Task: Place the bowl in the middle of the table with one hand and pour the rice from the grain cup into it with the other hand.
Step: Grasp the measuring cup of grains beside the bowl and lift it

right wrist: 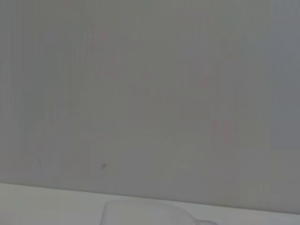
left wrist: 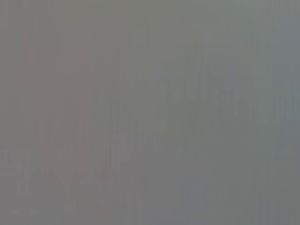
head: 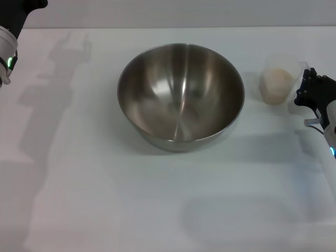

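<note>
One bowl (head: 181, 97) sits upright near the middle of the table (head: 105, 199), and only my head view shows it; neither wrist view catches it at all. One grain cup (head: 280, 79) stands upright to the right of the bowl, apart from it, with one heap of rice (head: 276, 86) inside filling its lower part. My head view shows the whole cup and the grains, while my right wrist view shows only the cup's rim (right wrist: 140, 211) at the edge of the picture against a plain grey wall, with a strip of the table beneath it and no rice visible. My left wrist view gives nothing but a flat grey field, so it adds no object. Two grippers are mine: my right gripper (head: 310, 86) is just beside the cup, on the side away from the bowl, low over the table, its black fingers pointing toward the cup without clearly touching it; I cannot tell whether they are apart or together. My left gripper (head: 18, 16) hangs well away from the bowl, at the far left corner beyond it, holding nothing that I can see, and its fingers stand part open. The bowl's inside is bare shiny steel.
</note>
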### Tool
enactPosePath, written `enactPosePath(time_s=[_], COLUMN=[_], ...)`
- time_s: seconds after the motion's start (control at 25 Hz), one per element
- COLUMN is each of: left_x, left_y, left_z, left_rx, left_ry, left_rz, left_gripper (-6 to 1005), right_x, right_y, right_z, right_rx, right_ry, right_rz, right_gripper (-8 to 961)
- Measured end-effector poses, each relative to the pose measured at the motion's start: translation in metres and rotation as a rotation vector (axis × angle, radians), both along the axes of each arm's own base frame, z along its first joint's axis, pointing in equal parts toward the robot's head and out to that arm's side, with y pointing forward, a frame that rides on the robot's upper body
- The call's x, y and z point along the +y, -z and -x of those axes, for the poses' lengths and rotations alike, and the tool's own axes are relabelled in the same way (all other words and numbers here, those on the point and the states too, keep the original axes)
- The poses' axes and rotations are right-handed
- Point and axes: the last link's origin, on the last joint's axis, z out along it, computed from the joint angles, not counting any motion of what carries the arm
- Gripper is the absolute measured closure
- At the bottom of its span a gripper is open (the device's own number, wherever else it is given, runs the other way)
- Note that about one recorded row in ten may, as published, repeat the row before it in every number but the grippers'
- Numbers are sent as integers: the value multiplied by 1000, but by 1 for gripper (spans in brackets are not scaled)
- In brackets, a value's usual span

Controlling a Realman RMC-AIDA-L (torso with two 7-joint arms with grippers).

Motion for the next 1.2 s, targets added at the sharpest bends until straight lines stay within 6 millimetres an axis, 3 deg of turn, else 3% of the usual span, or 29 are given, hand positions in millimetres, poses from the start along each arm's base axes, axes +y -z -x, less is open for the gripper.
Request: enactPosePath(time_s=[0.36,0.64,1.2], left_x=[-2,-2,-12], left_y=[-1,-2,-13], left_z=[3,5,34], left_rx=[0,6,-9], left_ry=[-6,-12,-97], left_rz=[-2,-4,-48], left_gripper=[549,549,549], right_x=[-2,-2,7], right_y=[4,1,-12], right_z=[3,0,11], right_rx=[-30,41,23], right_ry=[-35,-4,-80], right_rz=[35,-1,-63], right_gripper=[952,953,952])
